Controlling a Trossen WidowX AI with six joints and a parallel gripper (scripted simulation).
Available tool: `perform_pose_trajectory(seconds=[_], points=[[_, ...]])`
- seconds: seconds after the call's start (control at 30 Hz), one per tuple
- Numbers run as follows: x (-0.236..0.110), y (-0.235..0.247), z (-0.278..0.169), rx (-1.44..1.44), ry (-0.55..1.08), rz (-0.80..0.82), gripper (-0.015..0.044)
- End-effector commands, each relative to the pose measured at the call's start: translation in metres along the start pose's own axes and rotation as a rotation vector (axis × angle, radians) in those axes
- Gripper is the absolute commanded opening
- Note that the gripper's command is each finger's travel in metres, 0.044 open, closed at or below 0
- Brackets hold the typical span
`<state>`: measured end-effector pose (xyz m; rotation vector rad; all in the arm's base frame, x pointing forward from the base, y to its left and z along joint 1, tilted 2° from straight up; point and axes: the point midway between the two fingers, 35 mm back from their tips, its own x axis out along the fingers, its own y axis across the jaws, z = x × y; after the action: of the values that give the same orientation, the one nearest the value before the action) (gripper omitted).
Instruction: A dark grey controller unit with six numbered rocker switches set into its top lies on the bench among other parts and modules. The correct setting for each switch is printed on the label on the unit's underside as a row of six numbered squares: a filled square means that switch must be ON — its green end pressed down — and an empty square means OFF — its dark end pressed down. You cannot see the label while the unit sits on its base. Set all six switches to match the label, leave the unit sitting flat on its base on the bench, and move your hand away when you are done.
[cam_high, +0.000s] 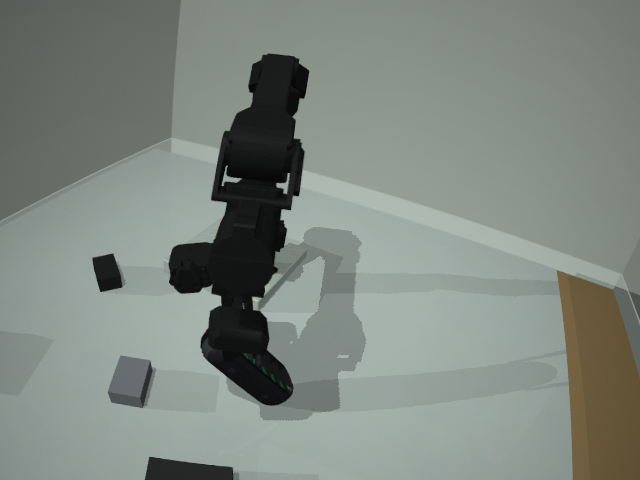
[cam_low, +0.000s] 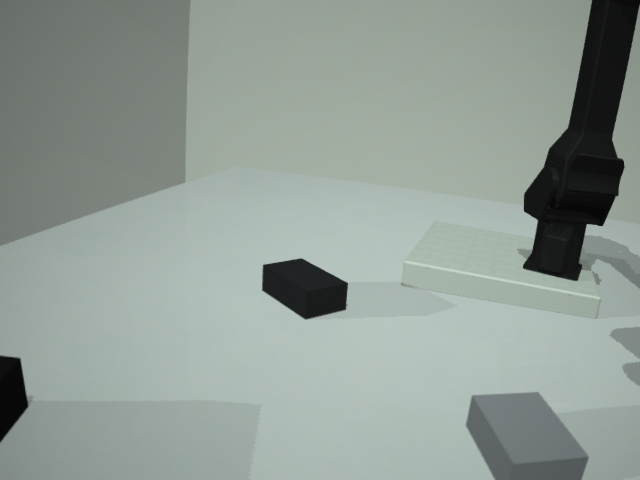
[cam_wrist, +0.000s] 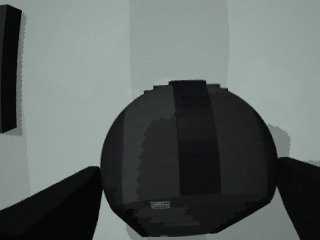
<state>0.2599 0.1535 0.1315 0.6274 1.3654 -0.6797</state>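
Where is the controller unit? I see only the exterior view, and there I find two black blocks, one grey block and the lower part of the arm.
Observer: In the top view, the controller unit is between the fingers of the pincer, to the right of the grey block.
Operator: Does it sit flat on the bench?
Observer: No, it looks tilted, with one end up in the pincer. I cannot tell if the low end touches the bench.
Operator: Can you read the label?
Observer: No. The wrist view shows a rounded dark face with only one small mark, too small to read.
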Motion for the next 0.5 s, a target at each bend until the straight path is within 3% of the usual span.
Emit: perform_pose_trajectory(seconds=[0.0, 0.47], points=[[-0.003, 0.001, -0.005, -0.001, -0.005, 0.005, 0.0336], [-0.008, 0.001, -0.016, -0.001, -0.033, 0.005, 0.0336]])
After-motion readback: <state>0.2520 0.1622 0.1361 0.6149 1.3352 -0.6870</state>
